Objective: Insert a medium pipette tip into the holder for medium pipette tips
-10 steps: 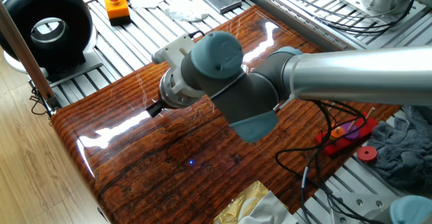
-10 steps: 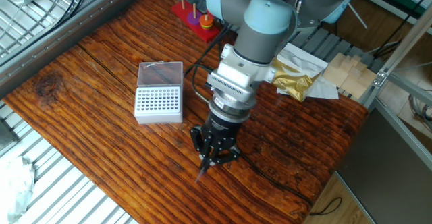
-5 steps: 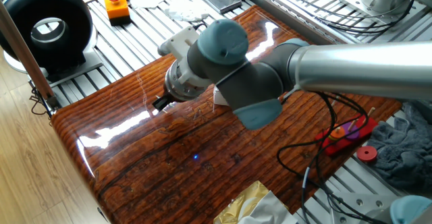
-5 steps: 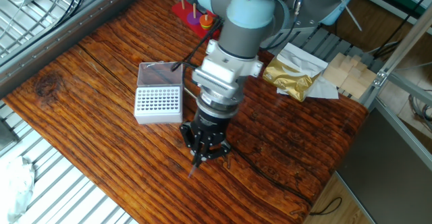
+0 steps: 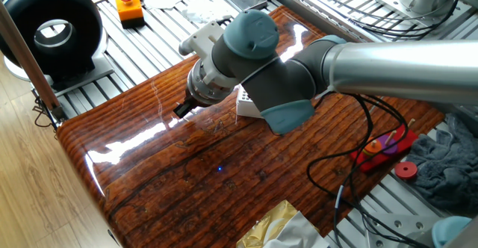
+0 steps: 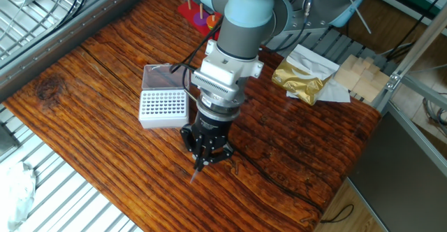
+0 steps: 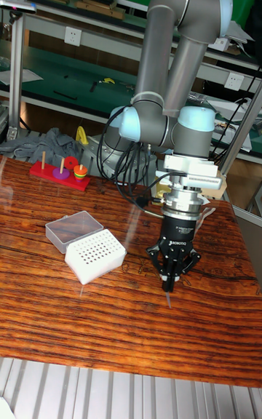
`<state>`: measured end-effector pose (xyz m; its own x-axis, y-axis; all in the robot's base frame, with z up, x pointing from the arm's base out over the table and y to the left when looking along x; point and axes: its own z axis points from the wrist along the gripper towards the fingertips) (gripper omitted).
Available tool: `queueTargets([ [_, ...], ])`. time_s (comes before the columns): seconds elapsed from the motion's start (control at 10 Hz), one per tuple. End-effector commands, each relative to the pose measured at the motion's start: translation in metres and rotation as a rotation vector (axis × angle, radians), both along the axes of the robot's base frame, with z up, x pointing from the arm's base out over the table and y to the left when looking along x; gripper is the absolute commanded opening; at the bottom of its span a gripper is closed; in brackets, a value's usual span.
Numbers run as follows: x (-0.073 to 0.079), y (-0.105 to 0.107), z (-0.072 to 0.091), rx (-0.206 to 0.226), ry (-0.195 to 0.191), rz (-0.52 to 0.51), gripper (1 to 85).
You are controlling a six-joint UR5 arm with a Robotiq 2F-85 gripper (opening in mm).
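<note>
We hold the tip (image 7: 169, 297) pinched in our closed gripper (image 7: 169, 282), point down above the table (image 7: 44, 310), right of the holder (image 7: 94, 256). Held so slightly, it may tilt and miss a hole.

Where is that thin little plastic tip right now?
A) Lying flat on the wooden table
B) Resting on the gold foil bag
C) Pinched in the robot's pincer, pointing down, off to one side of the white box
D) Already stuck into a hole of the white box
C: the medium pipette tip hangs point-down from the closed pincer, above the wood and clear of the holder, whose clear lid lies open.
</note>
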<state>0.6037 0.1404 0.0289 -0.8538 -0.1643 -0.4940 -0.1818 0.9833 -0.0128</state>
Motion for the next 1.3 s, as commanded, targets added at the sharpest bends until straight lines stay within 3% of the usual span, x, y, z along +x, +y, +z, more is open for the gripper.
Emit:
queueTargets([
  [0.0,0.001,-0.001,0.001,0.006,0.001,0.012,1.0],
  [0.7,-0.002,-0.012,-0.002,-0.076,0.010,0.072,1.0],
  [1.2,0.000,-0.013,-0.001,-0.092,0.002,0.088,1.0],
])
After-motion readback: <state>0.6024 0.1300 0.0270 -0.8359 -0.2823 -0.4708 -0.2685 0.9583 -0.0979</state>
